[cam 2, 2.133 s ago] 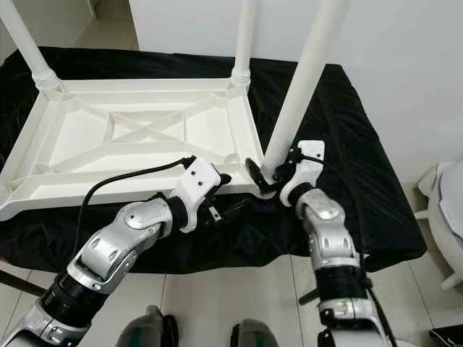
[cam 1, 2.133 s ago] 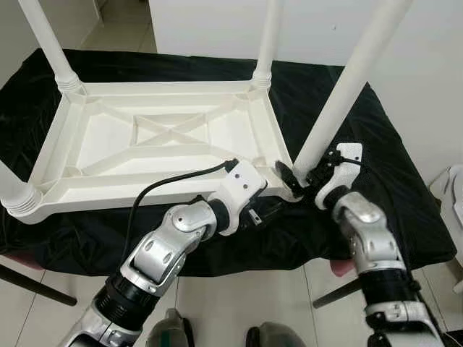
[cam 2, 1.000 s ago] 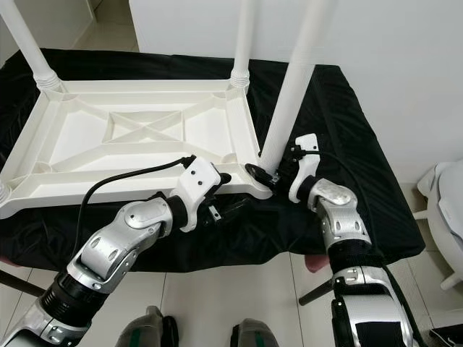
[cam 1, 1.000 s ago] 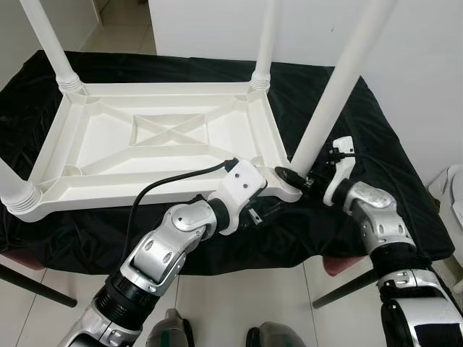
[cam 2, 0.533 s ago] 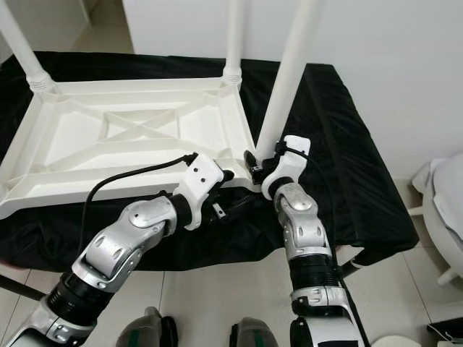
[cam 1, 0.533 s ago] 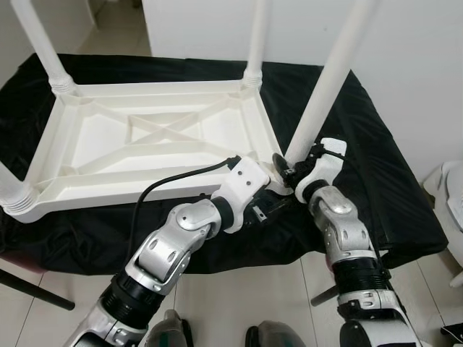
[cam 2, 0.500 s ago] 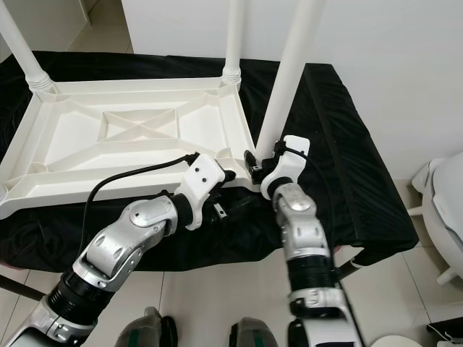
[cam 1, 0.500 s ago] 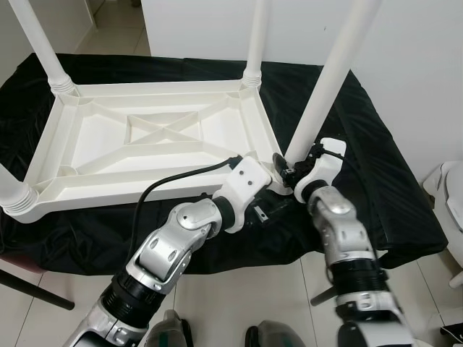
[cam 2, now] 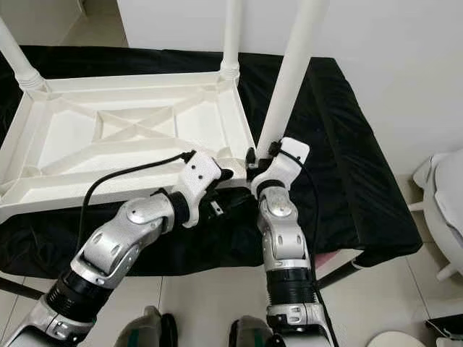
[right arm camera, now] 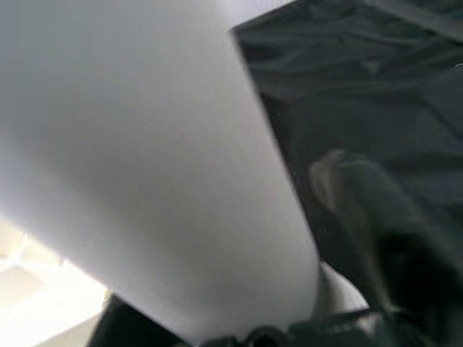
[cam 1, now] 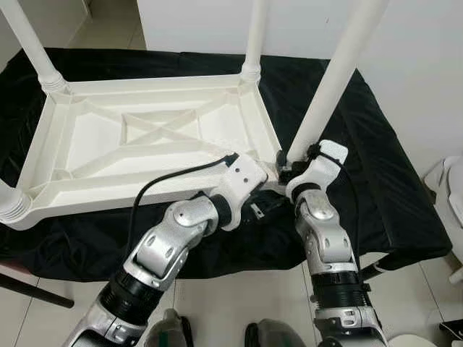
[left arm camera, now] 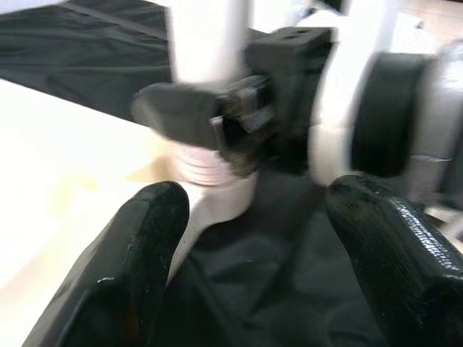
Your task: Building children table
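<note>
table point(cam 1: 152, 137): white moulded plastic, smooth, satin
leg point(cam 1: 329, 87): same plastic
cloth point(cam 1: 376, 166): black, creased, slight sheen
floor point(cam 1: 231, 303): glossy pale tiles

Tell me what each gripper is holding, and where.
The right gripper is open around the near-right table leg at its base. The left gripper holds nothing.

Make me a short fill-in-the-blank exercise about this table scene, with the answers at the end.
1. The white table lies ____ with its legs pointing up.
2. It rests on a ____ cloth.
3. The right gripper is at the base of the near right leg, at the table's ____ corner.
4. The left gripper has its fingers ____, just beside that corner.

Answers: upside down; black; near right; open
</note>
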### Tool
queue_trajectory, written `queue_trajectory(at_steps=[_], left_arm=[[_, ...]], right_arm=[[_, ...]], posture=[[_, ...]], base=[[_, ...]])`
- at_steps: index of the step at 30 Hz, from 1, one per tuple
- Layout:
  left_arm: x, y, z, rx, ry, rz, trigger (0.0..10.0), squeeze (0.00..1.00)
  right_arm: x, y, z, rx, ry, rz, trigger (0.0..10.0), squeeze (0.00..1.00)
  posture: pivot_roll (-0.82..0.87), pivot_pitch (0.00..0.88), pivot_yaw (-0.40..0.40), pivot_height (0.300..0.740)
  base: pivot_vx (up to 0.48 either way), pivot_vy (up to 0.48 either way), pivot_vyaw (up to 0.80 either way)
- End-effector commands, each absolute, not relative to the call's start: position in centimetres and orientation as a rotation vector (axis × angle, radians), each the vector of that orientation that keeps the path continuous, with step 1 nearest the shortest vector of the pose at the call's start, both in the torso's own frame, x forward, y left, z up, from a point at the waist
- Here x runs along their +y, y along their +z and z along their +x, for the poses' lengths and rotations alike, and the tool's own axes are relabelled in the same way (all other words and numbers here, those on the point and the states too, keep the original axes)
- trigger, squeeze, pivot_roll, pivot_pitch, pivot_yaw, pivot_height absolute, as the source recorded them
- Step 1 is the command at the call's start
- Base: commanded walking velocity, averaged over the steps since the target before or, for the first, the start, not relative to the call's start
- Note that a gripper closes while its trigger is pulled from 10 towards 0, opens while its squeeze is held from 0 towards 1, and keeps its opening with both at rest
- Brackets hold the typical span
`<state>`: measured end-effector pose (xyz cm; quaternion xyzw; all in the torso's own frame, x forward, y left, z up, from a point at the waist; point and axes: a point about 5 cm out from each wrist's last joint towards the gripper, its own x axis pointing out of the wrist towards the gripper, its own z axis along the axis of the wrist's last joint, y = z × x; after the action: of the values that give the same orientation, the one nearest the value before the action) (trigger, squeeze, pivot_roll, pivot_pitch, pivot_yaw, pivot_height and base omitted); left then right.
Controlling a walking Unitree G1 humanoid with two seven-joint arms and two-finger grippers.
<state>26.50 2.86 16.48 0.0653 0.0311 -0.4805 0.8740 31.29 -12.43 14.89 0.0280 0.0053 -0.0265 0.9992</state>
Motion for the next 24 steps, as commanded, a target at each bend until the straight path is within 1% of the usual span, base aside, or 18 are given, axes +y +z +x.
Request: queue_trajectory(at_steps=[1, 5, 10, 11, 12, 15, 19, 21, 24], left_arm=[[2.9, 16.3, 26.7, 0.081, -0.987, 0.132, 10.0, 0.0], [3.0, 16.3, 26.7, 0.083, -0.982, 0.133, 10.0, 0.0], [3.0, 16.5, 26.8, 0.079, -0.979, 0.121, 10.0, 0.0], [3.0, 16.6, 26.8, 0.077, -0.982, 0.115, 10.0, 0.0], [3.1, 16.7, 26.8, 0.075, -0.984, 0.112, 10.0, 0.0], [3.1, 16.7, 26.8, 0.072, -0.986, 0.11, 10.0, 0.0], [3.2, 16.8, 26.8, 0.072, -0.989, 0.109, 10.0, 0.0], [3.3, 16.9, 26.9, 0.07, -0.989, 0.112, 10.0, 0.0], [3.3, 16.9, 27.0, 0.07, -0.986, 0.115, 10.0, 0.0]], right_arm=[[-12.5, 15.2, 31.3, 0.006, -0.055, 0.07, 10.0, 1.0], [-12.4, 15.5, 31.4, -0.004, 0.001, 0.102, 10.0, 1.0], [-13.2, 16.1, 31.8, -0.013, 0.177, 0.066, 10.0, 1.0], [-13.7, 16.5, 31.9, -0.023, 0.225, 0.052, 10.0, 0.22], [-14.0, 16.8, 32.0, -0.036, 0.273, 0.04, 10.0, 0.0], [-15.1, 17.4, 32.1, -0.069, 0.363, -0.024, 10.0, 0.0], [-15.6, 17.2, 32.1, -0.07, 0.431, -0.073, 10.0, 0.0], [-16.0, 16.9, 32.1, -0.062, 0.545, -0.121, 10.0, 0.0], [-16.1, 16.6, 32.2, -0.049, 0.594, -0.14, 10.0, 0.0]], posture=[[-0.19, 0.056, -0.01, 0.74], [-0.19, 0.059, -0.011, 0.74], [-0.19, 0.058, -0.007, 0.74], [-0.19, 0.059, -0.001, 0.74], [-0.19, 0.059, -0.001, 0.74], [-0.19, 0.058, 0.002, 0.74], [-0.19, 0.055, 0.008, 0.74], [-0.18, 0.054, 0.012, 0.74], [-0.18, 0.052, 0.014, 0.74]], base=[[0.0, 0.0, 0.0], [0.0, 0.0, 0.0], [0.0, 0.0, 0.0], [0.0, 0.0, 0.0], [0.0, 0.0, 0.0], [0.0, 0.0, 0.0], [0.0, 0.0, 0.0], [0.0, 0.0, 0.0], [0.0, 0.0, 0.0]])
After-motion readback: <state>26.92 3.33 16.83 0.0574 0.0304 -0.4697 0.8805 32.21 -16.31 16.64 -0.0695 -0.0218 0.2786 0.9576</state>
